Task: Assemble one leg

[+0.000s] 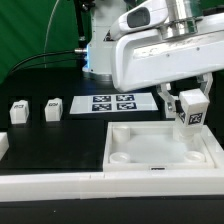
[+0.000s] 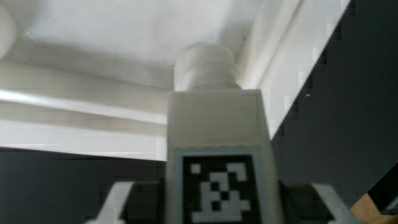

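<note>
My gripper (image 1: 190,106) is shut on a leg (image 1: 192,110), a small white block with a black-and-white tag, held above the near right corner of the large white tray (image 1: 120,158). In the wrist view the leg (image 2: 217,130) fills the middle, tag facing the camera, with my gripper (image 2: 221,200) closed on its sides and a finger (image 2: 125,198) at each side. Its round peg end points at the white tray (image 2: 71,110) below. Two more legs (image 1: 18,111) (image 1: 52,108) stand at the exterior view's left, and part of the white ledge shows at the left edge.
The marker board (image 1: 112,103) lies flat behind the tray. The robot's white arm (image 1: 160,50) hangs over the right half of the table. A white ledge (image 1: 60,185) runs along the front edge.
</note>
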